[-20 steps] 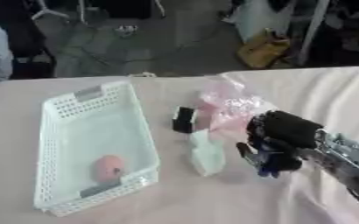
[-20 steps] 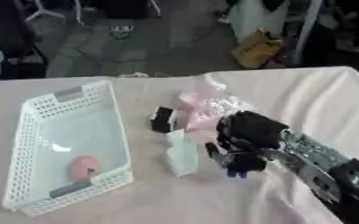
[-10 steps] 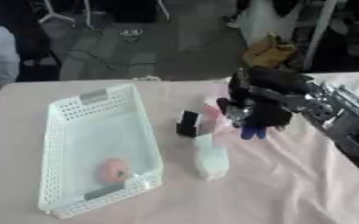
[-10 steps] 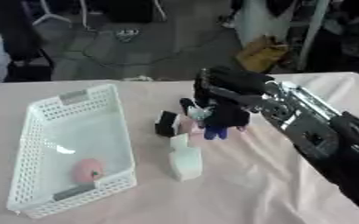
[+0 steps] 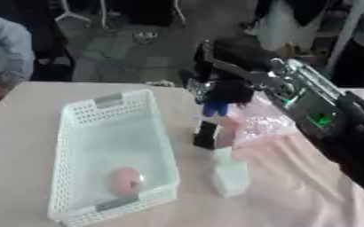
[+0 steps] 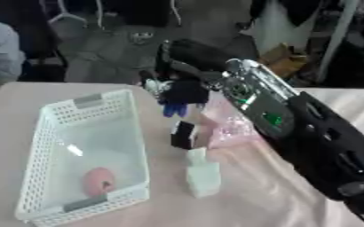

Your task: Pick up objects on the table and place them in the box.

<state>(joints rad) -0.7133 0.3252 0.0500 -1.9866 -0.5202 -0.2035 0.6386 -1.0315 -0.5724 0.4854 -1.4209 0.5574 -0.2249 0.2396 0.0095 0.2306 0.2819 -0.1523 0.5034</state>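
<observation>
over the pale table [image 5: 29, 115], the right hand's [image 5: 224, 91] fingers clench a small blue-and-white object [image 5: 213, 107] beside the white basket [image 5: 84, 119].

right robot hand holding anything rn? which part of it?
Yes: the right robot hand is curled round a small blue thing by its upper end; the lower end hangs free above the table, beside the basket.

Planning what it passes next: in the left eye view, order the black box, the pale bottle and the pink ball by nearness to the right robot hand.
From the right robot hand:
1. Black box, just below it.
2. Pale bottle, lower, nearer the camera.
3. Pink ball, in the basket, lower left.
</observation>
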